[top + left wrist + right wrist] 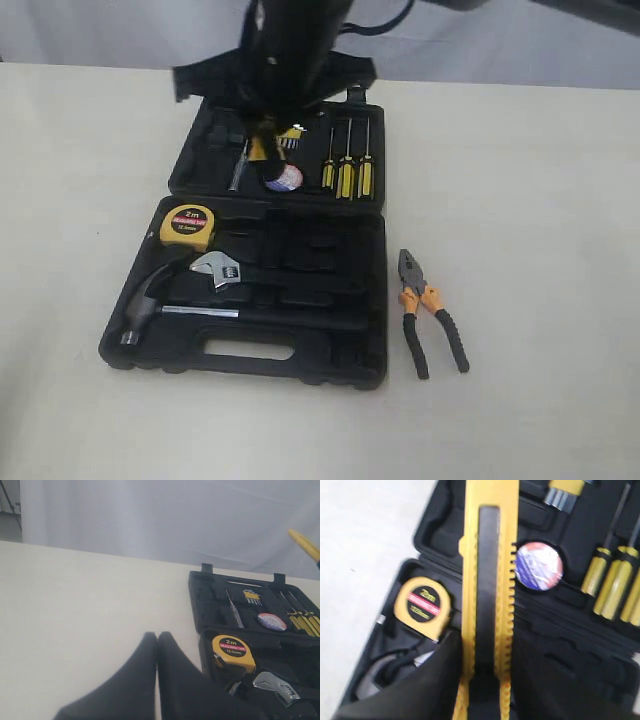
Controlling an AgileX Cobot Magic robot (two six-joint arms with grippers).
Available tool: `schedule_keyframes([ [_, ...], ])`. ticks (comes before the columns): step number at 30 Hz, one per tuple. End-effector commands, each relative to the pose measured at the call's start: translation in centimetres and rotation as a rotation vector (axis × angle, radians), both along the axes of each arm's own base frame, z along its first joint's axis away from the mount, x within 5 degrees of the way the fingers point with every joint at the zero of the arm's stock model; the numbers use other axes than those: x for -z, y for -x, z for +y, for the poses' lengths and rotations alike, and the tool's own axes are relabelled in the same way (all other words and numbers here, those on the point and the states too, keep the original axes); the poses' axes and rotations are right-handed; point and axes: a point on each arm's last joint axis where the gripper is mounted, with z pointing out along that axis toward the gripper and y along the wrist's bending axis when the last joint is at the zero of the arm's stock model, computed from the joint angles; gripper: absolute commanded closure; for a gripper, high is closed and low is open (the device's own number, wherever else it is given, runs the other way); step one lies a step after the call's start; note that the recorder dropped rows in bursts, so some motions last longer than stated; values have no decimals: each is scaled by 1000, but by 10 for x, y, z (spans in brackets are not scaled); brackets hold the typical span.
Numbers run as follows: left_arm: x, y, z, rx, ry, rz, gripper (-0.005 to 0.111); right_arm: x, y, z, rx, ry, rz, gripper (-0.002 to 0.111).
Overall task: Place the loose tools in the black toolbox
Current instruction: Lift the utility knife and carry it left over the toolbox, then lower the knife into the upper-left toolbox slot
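Right gripper [485, 677]: part-closed on the yellow-black utility knife [487, 580], pinching it edge to edge near one end, long body sticking out ahead past the fingers. Hangs above the lid half of the black toolbox [300, 378], near the white, blue and red tape roll [284, 179] and the three screwdrivers [346, 170]. Left gripper [156, 640]: fingers pressed together, nothing between them, parked over bare table [75, 605] just beside the case. Knife judged light and stiff: hollow plastic shell, slick flat faces, toothed ridge down one edge giving the pad some bite. Looks prone to pivoting in a grip so far off its middle — a hold nearer mid-body seems safer. Blade state not readable. Needs a long narrow recess; which one not clear from here, arm blurred and covering part of the lid. Yellow tape measure [187, 226] seated in the base half at a corner by the hinge, next to the hammer [150, 300] and adjustable wrench [220, 268]. Pliers [430, 312] loose on the table, right of the case, jaws pointing to the far side, handles splayed. Judged the heaviest item left: steel, rigid apart from the pivot, handles sleeved in what looks like grippy orange-black rubber. Best taken across both handles close to the joint, near the bulk of the weight — squeeze likely to close the handles first, so some shift to be expected.
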Motion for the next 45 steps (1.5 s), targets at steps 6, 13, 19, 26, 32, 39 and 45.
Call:
schedule_keyframes([
  [6, -2, 0, 0, 6, 5, -1, 107, 26, -36, 65, 109, -84, -271, 109],
  [13, -2, 0, 0, 6, 5, -1, 107, 72, -55, 82, 245, -36, -389, 109],
  [19, -2, 0, 0, 6, 5, -1, 107, 106, -63, 89, 268, -34, -362, 109],
  [26, -1, 0, 0, 6, 5, 0, 107, 119, -68, 91, 289, -51, -400, 109],
  [32, -1, 0, 0, 6, 5, 0, 107, 129, -70, 96, 288, -97, -397, 109],
  [39, -1, 0, 0, 5, 1, 0, 107, 142, -71, 93, 293, -60, -394, 109],
  [45, -1, 0, 0, 5, 1, 0, 107, 143, -71, 93, 295, -55, -391, 109],
])
